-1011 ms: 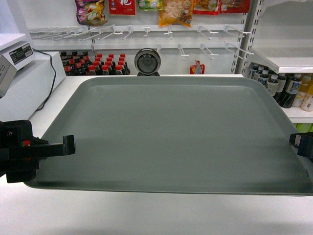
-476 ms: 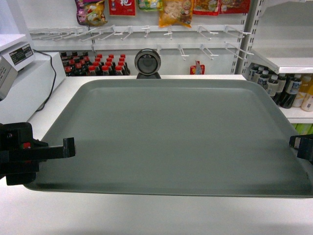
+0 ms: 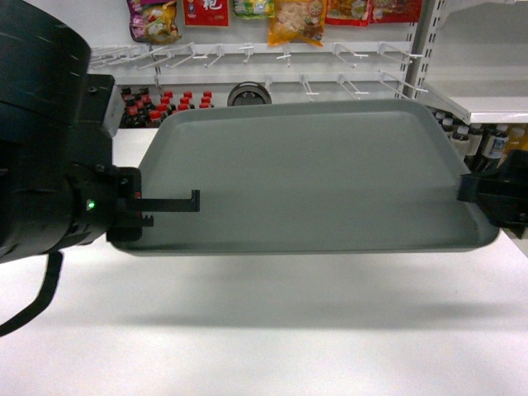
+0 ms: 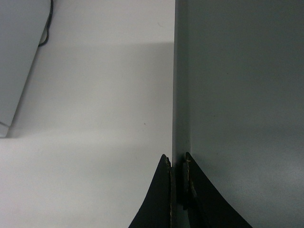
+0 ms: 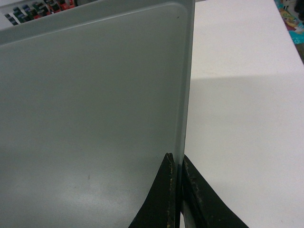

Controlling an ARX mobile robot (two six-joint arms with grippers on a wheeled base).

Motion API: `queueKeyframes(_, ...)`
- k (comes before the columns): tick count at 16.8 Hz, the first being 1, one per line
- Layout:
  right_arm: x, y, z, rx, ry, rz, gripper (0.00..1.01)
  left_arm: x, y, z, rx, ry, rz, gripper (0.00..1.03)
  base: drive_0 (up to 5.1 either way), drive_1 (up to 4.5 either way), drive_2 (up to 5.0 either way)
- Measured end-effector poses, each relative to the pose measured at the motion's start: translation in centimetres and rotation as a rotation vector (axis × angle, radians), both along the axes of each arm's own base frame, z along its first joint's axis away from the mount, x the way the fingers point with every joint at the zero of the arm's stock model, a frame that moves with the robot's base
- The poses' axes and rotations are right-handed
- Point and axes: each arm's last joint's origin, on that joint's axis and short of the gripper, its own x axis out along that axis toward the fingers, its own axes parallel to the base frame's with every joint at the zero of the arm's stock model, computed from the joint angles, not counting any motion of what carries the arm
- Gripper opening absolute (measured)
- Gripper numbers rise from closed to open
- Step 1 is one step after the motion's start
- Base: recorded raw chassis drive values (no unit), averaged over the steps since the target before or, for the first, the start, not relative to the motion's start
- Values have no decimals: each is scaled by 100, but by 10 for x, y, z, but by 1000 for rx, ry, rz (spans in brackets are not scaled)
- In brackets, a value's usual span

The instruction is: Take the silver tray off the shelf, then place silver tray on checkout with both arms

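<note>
The tray [image 3: 313, 173] fills the middle of the head view, held in the air above the white desk [image 3: 264, 330], which takes up the lower half of the frame. A soft shadow on the desk lies below the tray's near edge, apart from it, so the tray is not resting on the surface.

The left gripper [image 3: 169, 202] comes in from the left side of the frame, a bulky black arm behind it with a small green light and a red mark. Its fingers are clamped on the tray's left rim, one thin finger [image 3: 177, 200] lying over the tray floor. In the left wrist view the tray [image 4: 237, 95] fills the right half and the gripper [image 4: 178, 190] at the bottom edge pinches the rim between two dark fingers [image 4: 164, 199], with the desk [image 4: 95, 118] to the left.

The right gripper [image 3: 474, 194] sits at the right edge of the head view, gripping the tray's right rim. In the right wrist view the gripper [image 5: 179, 194] at the bottom closes tightly on the rim, the tray [image 5: 90, 118] spreading to the left and the desk [image 5: 247, 118] to the right.

Behind the tray, in the upper part of the head view, a round black scanner [image 3: 247, 93] shows partly above the far rim, with red-capped bottles [image 3: 173, 103] to its left and snack packets [image 3: 297, 16] hanging along the top.
</note>
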Motion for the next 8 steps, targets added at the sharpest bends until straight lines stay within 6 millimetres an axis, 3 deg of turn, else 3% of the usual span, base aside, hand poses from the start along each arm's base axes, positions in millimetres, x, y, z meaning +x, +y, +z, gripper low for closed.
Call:
queueKeyframes(1,48,7,-29,-4,30,2,3,50,-2,-31,57,62,-1,3,0,0,0)
queueKeyframes(2,62,10,-41,-13,57,-2,3,64,-4,-41,78,75,-2,3,0,0,0)
queueKeyframes(4,81,15,-65,-45,114,-9,3,79,-6,-61,100,120,-4,3,0,0,0)
queueKeyframes(6,85,19,-96,-84,201,-11,3,81,-6,-85,119,195,0,3,0,0,0)
queueKeyframes(8,90,20,-103,-94,213,-10,4,80,-6,-95,126,203,16,3,0,0,0)
